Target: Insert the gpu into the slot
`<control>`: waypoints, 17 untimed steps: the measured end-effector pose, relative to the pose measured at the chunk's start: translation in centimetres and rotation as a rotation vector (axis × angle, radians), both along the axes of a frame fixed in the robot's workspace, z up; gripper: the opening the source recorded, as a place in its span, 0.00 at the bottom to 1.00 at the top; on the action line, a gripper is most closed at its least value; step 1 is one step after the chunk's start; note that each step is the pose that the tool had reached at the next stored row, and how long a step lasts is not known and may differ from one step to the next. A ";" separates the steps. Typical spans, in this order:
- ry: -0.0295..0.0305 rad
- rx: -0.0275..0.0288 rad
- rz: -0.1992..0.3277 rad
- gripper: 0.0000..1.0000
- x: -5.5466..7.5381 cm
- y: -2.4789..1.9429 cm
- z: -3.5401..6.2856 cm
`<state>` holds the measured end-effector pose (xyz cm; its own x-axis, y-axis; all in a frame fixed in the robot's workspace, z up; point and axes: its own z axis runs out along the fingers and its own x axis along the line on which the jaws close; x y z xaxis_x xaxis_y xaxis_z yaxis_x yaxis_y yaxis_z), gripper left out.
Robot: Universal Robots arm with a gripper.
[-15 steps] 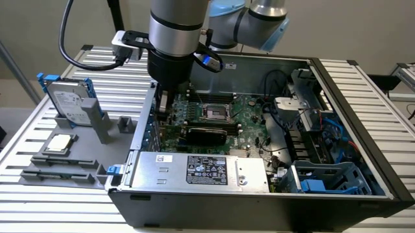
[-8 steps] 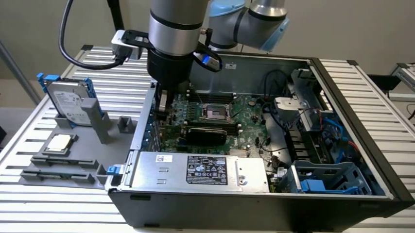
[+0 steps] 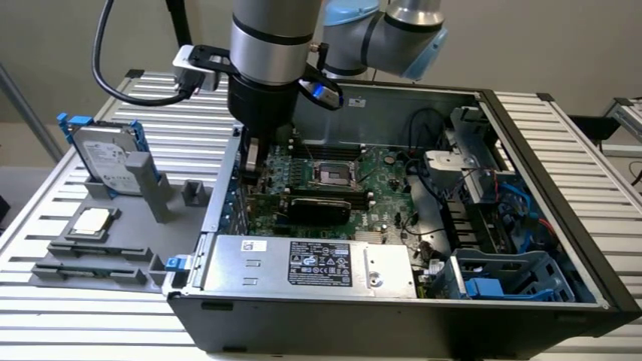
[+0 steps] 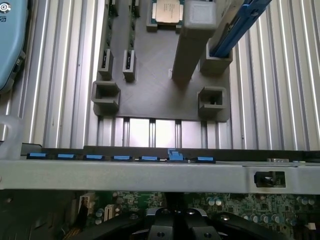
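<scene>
The gpu (image 3: pixel 319 207), a flat black card with a glossy shroud, lies low on the green motherboard (image 3: pixel 386 197) inside the open computer case, just in front of the square silver socket (image 3: pixel 334 174). I cannot make out the bright-blue slot; the card covers that strip of board. My gripper (image 3: pixel 254 158) hangs inside the case by the wall on the exterior view's left, behind and to the left of the card and apart from it, and I see nothing in it. In the wrist view the gripper's dark body (image 4: pixel 175 227) sits over the motherboard edge, beside the case wall (image 4: pixel 150 176).
A grey fixture plate (image 4: pixel 160 95) outside the case carries a silver hard drive with blue rails (image 3: pixel 105 158), a processor chip (image 3: pixel 92 219) and a tall grey post (image 4: pixel 192 45). The power supply (image 3: pixel 311 263), cables and a blue drive cage (image 3: pixel 507 278) crowd the case.
</scene>
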<state>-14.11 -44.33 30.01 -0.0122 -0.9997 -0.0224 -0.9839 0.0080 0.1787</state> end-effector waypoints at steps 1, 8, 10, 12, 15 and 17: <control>0.0003 0.0000 0.000 0.11 0.0 0.03 0.00; 0.0024 -0.0001 -0.001 0.11 -0.1 0.18 0.01; 0.0025 0.0000 -0.001 0.11 -0.1 0.19 0.01; 0.0025 0.0000 -0.001 0.11 -0.2 0.19 0.01; 0.0024 0.0000 -0.001 0.11 -0.2 0.19 -0.01; 0.0026 -0.0002 -0.001 0.11 -0.2 0.19 -0.02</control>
